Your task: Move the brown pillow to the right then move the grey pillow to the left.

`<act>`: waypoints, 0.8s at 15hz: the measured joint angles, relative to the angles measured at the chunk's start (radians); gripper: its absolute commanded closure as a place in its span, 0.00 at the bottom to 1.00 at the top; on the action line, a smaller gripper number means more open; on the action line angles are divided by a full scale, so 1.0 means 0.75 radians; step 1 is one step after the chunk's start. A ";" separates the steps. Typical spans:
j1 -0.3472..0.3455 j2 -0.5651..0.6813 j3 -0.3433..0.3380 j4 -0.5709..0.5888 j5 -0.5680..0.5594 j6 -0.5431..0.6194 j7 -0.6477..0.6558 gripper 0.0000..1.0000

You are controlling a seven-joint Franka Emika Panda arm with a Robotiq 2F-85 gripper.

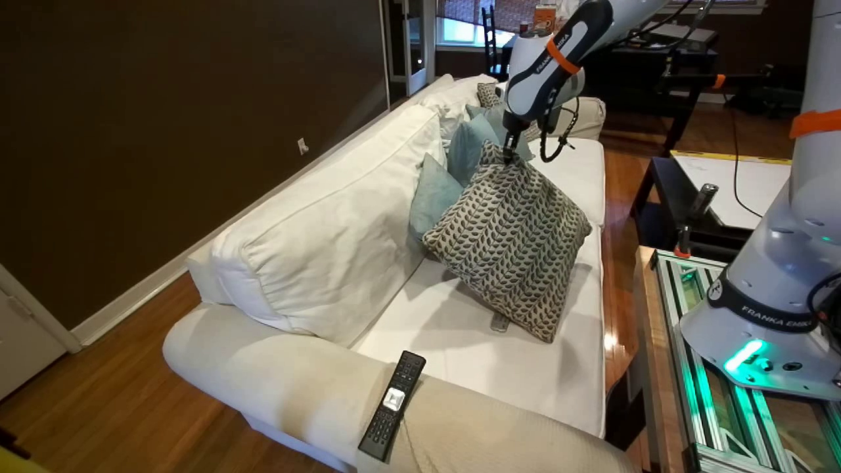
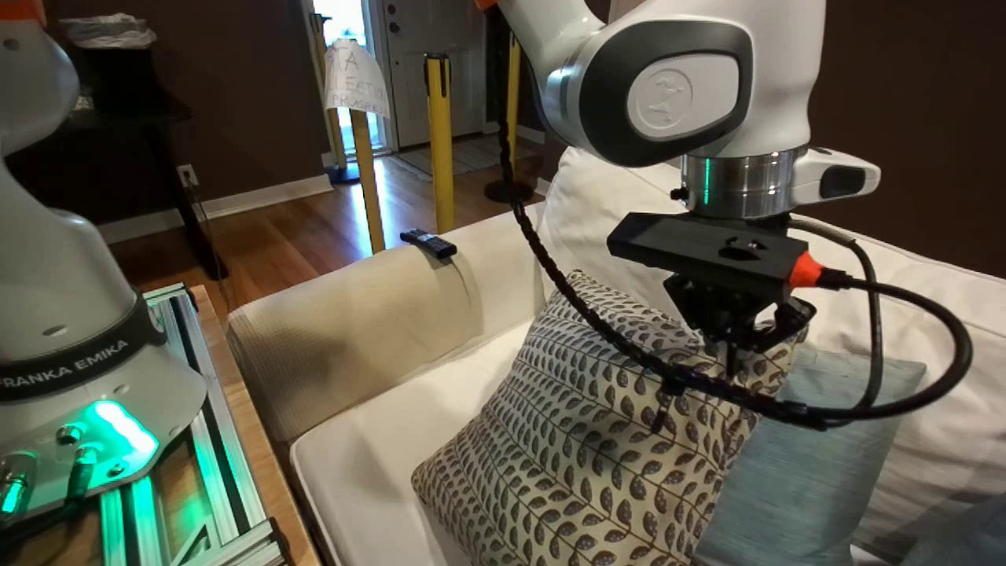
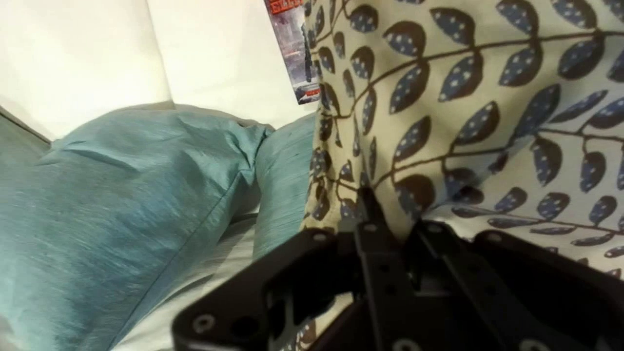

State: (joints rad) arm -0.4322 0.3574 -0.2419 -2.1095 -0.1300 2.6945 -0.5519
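Observation:
The brown pillow, a cream cushion with a dark leaf pattern, stands tilted over the sofa seat in both exterior views (image 1: 516, 243) (image 2: 581, 456) and fills the right of the wrist view (image 3: 463, 97). My gripper is at its top corner in both exterior views (image 1: 510, 154) (image 2: 731, 362). In the wrist view the gripper (image 3: 394, 214) has its fabric pinched between the fingers. Whether its lower corner rests on the seat is unclear. A grey pillow, pale blue-grey, leans behind it against the backrest (image 1: 435, 197) (image 2: 809, 456). A second grey pillow lies beyond (image 1: 468, 148) (image 3: 112, 219).
White back cushions (image 1: 328, 223) line the sofa. A remote (image 1: 393, 404) lies on the near armrest (image 1: 276, 374). A small grey object (image 1: 499, 322) lies under the brown pillow's edge. A printed case (image 3: 295, 53) shows in the wrist view. Another patterned cushion (image 1: 487, 95) sits at the far end.

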 measured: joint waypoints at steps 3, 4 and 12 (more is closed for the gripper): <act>-0.004 -0.010 0.007 0.033 0.005 0.035 0.001 0.97; -0.002 -0.012 0.011 0.047 0.005 0.044 0.003 0.97; 0.027 0.075 -0.060 0.223 -0.077 -0.015 0.198 0.64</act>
State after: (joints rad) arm -0.4119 0.4137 -0.2870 -1.9426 -0.1880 2.6834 -0.4032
